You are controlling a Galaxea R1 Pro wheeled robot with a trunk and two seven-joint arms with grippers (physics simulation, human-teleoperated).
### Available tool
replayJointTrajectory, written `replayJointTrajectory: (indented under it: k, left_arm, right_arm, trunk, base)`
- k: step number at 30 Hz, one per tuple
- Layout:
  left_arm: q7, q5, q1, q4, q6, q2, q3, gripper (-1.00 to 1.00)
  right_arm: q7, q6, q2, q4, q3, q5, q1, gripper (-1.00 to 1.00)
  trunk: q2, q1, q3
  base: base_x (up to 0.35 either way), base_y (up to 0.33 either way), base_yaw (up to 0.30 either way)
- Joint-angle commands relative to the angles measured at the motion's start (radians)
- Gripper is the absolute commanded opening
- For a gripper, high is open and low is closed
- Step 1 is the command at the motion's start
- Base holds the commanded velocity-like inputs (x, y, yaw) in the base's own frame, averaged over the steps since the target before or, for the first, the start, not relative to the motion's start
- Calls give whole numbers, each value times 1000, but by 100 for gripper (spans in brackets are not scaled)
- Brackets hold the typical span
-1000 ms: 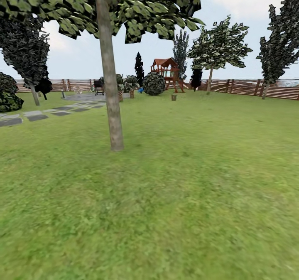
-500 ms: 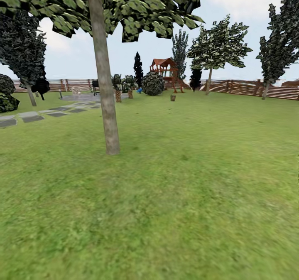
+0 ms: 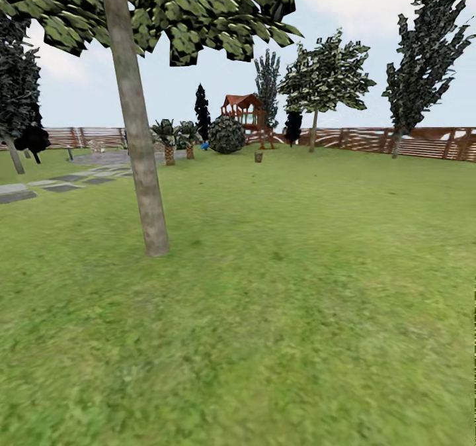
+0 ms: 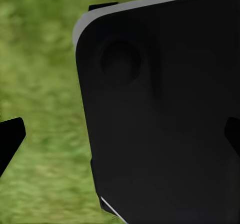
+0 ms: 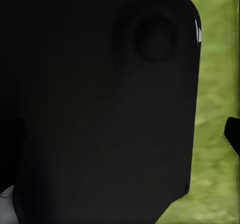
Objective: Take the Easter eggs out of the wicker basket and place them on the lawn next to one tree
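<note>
Lawn [image 3: 297, 287]: one near tree [image 3: 135, 135], one distant wicker basket [image 3: 258, 157].

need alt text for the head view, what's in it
A thick pale tree trunk rises from a wide green lawn at near left. Far off stand a small brown basket, a round bush, a red-roofed playhouse and a slatted fence.
</note>
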Motion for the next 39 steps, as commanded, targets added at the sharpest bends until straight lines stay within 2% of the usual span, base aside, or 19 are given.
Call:
replayJointTrajectory:
  k: [1,22,30,39]
  left_arm:
    - [-2,-11,1,-3,1,0,0,100]
    - [-2,-11,1,-3,1,-1,-2,100]
    - [-4,-11,1,-3,0,-1,0,100]
    - [-3,-11,1,-3,-2,-1,-1,100]
  right_arm:
    - [2,-6,0,2,0,-4,-1,100]
    - [0,-4,-6,-1,-8,-6,-1,100]
    - [-1,-5,-9,-1,-6,-6,-1,100]
    - [-1,-5,-8,-1,-8,-7,-1,100]
  trunk:
    - [0,1,0]
    - [0,1,0]
    - [0,1,0]
    - [0,1,0]
  base:
    - [336,-128,-155]
    - [328,-130,-26]
    - [154,-103,0]
    - [13,-4,0]
